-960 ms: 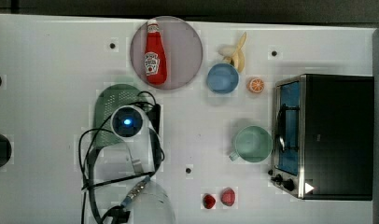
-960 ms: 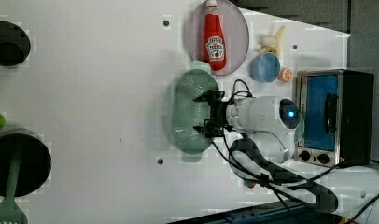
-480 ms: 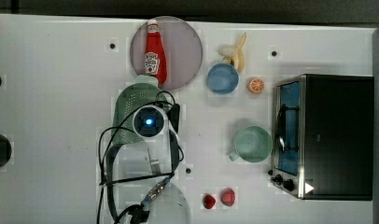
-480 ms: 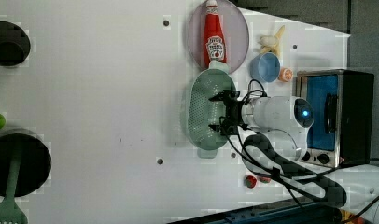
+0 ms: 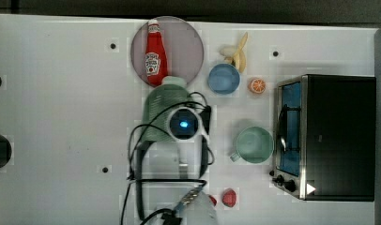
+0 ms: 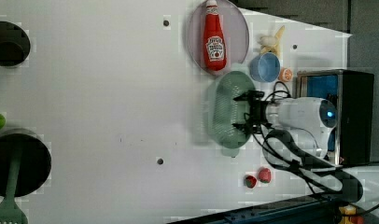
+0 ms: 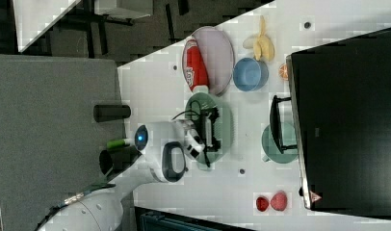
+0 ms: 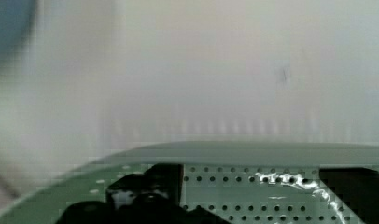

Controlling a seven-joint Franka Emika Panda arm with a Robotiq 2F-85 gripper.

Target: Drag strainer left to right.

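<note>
The strainer (image 5: 161,105), a pale mint-green oval with a dotted bottom, lies on the white table just below the pink plate in the top view. My wrist (image 5: 184,124) covers its right half there. In the left view my gripper (image 6: 243,112) reaches down into the strainer (image 6: 222,112) with its fingers spread wide, one near each long end. The right view shows the same: the gripper (image 7: 214,127) is inside the strainer (image 7: 227,120). In the wrist view the perforated floor (image 8: 253,191) lies between two dark fingers (image 8: 141,198), and nothing is pinched.
A ketchup bottle (image 5: 153,58) lies on the pink plate (image 5: 186,44), close to the strainer's end. A blue bowl (image 5: 223,78), banana (image 5: 238,54) and orange (image 5: 257,86) sit to the top view's right. Beyond them are a mint mug (image 5: 253,144) and a toaster oven (image 5: 334,136).
The arm and the strainer have slid together toward the top view's right, from beside the plate's left edge to under its middle. The fingers stay spread.
</note>
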